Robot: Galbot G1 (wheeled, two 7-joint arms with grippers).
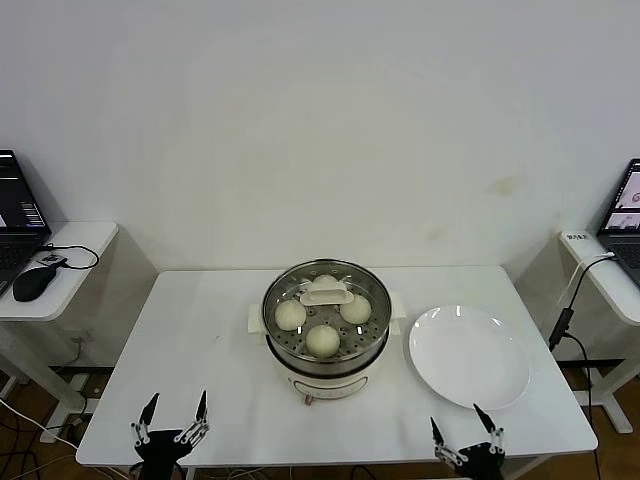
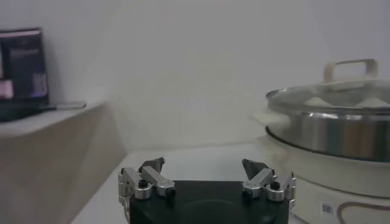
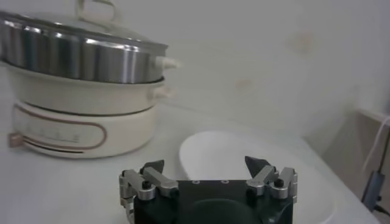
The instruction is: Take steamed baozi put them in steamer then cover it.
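Head view: looking down on a white worktop (image 1: 200, 330). Sitting at its centre, the steamer (image 1: 326, 345), a shiny steel pot on a cream-white base. Resting on the pot, the cover (image 1: 368, 290), clear glass with a cream-white bar handle toward 12 o'clock. Showing through the glass, the steamed baozi (image 1: 322, 340): three plainly seen at 9, 6 and 3 o'clock on the perforated tray, a fourth partly hidden under the handle at 12 o'clock. Lying at 3 o'clock from the steamer, just beside it, a flat white plate (image 1: 470, 356). Hovering at the near edge, at 7 o'clock from the steamer, the left gripper (image 1: 172, 408), fingers standing apart and holding nothing. Hovering at 5 o'clock, near the plate's near rim, the right gripper (image 1: 464, 424), fingers likewise spread and bare.

Left wrist view: left gripper (image 2: 204, 165) gaping wide above the worktop (image 2: 189, 157); steamer (image 2: 332, 131) off to one side, well apart, cover (image 2: 329, 97) seated on it.

Right wrist view: right gripper (image 3: 206, 165) spread over the plate (image 3: 213, 155); steamer (image 3: 79, 61) beyond, covered.
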